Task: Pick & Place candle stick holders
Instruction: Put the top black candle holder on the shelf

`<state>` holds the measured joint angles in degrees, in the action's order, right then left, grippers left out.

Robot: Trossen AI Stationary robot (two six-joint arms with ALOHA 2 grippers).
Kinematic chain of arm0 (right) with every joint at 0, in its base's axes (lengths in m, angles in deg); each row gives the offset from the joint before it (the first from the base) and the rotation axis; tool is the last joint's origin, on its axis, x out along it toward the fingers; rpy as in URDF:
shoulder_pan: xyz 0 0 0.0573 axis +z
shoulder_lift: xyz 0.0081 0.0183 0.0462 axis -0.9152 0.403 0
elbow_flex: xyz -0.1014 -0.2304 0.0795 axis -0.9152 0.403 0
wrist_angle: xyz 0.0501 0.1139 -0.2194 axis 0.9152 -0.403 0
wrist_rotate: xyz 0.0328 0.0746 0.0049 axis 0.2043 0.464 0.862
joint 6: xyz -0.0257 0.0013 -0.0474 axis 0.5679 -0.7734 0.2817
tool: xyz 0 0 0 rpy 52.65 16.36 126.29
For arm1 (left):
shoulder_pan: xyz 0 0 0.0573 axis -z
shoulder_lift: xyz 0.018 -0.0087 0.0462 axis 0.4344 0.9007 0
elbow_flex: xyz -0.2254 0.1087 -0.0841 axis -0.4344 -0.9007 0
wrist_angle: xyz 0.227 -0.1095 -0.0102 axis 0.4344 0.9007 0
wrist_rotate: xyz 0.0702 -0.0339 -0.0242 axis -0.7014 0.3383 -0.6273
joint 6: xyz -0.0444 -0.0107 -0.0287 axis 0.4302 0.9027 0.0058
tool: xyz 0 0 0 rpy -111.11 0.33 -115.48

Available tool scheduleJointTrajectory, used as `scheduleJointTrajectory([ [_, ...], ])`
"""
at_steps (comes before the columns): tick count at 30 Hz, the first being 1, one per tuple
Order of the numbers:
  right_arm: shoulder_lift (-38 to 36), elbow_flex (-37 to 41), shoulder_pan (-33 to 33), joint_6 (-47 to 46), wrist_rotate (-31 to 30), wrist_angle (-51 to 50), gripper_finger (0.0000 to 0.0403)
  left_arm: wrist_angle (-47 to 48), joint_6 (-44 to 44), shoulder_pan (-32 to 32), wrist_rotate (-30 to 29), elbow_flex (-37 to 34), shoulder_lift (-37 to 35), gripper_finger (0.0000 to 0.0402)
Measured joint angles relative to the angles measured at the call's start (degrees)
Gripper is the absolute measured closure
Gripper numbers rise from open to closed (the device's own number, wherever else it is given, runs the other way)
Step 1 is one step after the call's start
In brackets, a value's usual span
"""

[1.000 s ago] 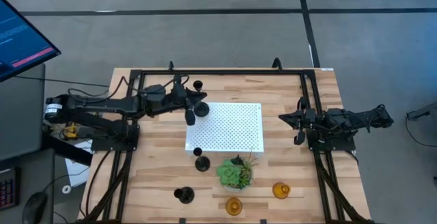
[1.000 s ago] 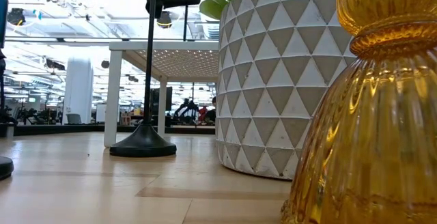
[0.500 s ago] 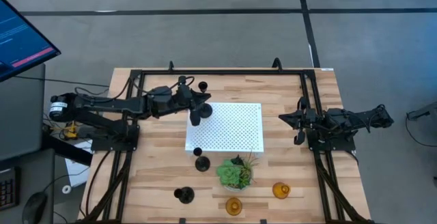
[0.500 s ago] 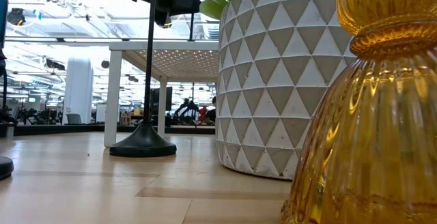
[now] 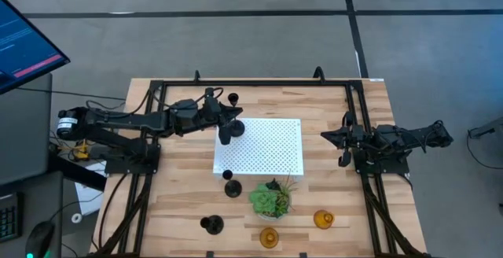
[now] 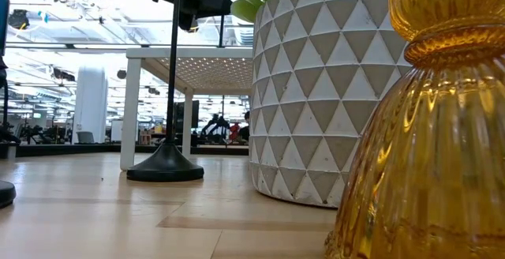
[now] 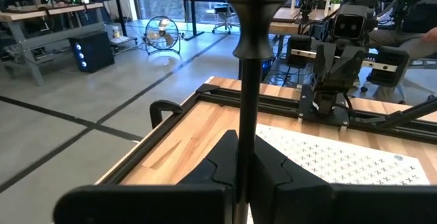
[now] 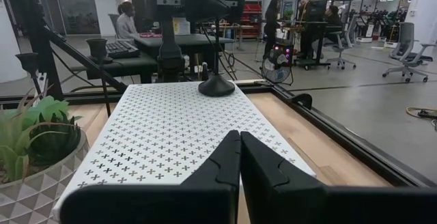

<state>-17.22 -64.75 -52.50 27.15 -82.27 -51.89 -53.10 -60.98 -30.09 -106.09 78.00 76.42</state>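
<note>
The left gripper (image 5: 227,130) hangs over the rear-left corner of the white board (image 5: 267,149), its fingers (image 7: 225,162) closed on the thin stem of a black holder (image 7: 256,39). The stem runs straight up between them, so the long axis is vertical. In the right wrist view that holder's round base (image 8: 217,87) appears to sit on the board's far edge — whether it truly bears weight or hovers just above is hard to tell from here.

The coming move, as I judge it, is a release: the holder is directly between the fingers, upright, and they need only part sideways and lift clear without tipping the stem.

The right gripper (image 5: 343,141) waits off the board's right side, fingers (image 8: 235,156) pressed together on nothing, pointing across the board toward the left arm.

Other holders stand on the surface (image 5: 181,187): a tall black one (image 5: 230,188) at the board's front-left corner, another (image 5: 211,225) nearer the front, and two amber ones (image 5: 323,220) beside the plant (image 5: 271,199) — all well apart from either arm, the black pair on the left arm's side.
</note>
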Motion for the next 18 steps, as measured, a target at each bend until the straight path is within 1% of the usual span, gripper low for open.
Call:
scheduleJointTrajectory([
  [10, 0.0, 0.0, -0.02, 0.0, 0.0, -0.01, 0.0403, 0.0, 0.44, 0.0, 0.09, 0.0, 0.0, 0.0391],
  [18, 0.0, 0.0, -0.02, 0.02, 0.0, 0.0, 0.0403, -0.39, 1.36, 0.0, 2.05, 0.0, -0.02, 0.0391],
])
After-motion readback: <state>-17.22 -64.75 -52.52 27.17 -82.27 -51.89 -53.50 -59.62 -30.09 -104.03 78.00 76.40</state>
